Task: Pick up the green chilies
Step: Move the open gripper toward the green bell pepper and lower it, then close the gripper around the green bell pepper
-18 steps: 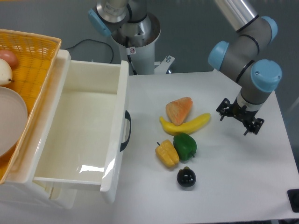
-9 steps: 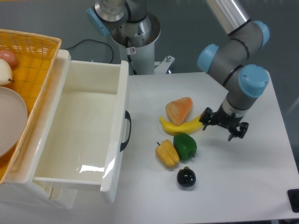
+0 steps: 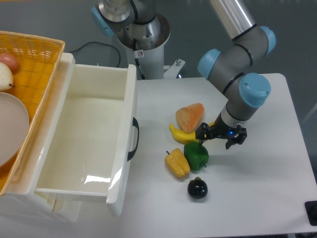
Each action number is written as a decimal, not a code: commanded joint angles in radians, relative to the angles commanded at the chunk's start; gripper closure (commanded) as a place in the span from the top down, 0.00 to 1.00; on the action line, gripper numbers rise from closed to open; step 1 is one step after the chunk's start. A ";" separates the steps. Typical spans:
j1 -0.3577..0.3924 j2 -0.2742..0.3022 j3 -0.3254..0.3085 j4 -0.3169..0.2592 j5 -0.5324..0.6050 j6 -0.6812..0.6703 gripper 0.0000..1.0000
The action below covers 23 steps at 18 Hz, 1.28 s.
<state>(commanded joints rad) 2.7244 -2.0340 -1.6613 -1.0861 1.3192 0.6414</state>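
Observation:
The green chilies (image 3: 196,155) are a glossy dark-green, lobed pepper-shaped toy lying on the white table, between a yellow pepper (image 3: 177,163) on the left and a round black fruit (image 3: 197,188) below. My gripper (image 3: 216,135) hangs just above and to the right of the green toy, over the right end of a yellow banana (image 3: 187,134). Its two dark fingers (image 3: 202,133) stand apart with nothing between them. It does not touch the green toy.
An orange papaya slice (image 3: 189,117) lies above the banana. A white open drawer (image 3: 94,139) with a black handle (image 3: 134,139) fills the left. A yellow basket (image 3: 29,69) with a plate and fruit sits at the far left. The table's right edge is near.
My gripper has moved left across the table, from the right side to a spot over the banana's end beside the green toy. The objects have not moved.

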 joint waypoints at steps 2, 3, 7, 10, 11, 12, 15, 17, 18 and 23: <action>-0.008 -0.002 0.000 0.000 -0.002 -0.020 1.00; -0.012 -0.005 0.002 0.003 -0.002 -0.023 1.00; -0.023 -0.015 0.002 0.005 -0.003 -0.055 1.00; -0.026 -0.021 0.005 0.006 -0.008 -0.058 1.00; -0.026 -0.021 0.005 0.006 -0.011 -0.058 1.00; -0.026 -0.021 0.005 0.006 -0.011 -0.060 1.00; -0.038 -0.032 0.009 0.006 -0.011 -0.086 1.00; -0.045 -0.037 0.012 0.008 -0.011 -0.092 1.00; -0.045 -0.037 0.012 0.006 -0.011 -0.092 1.00; -0.045 -0.037 0.012 0.008 -0.009 -0.094 0.94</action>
<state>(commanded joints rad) 2.6799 -2.0709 -1.6490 -1.0784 1.3100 0.5476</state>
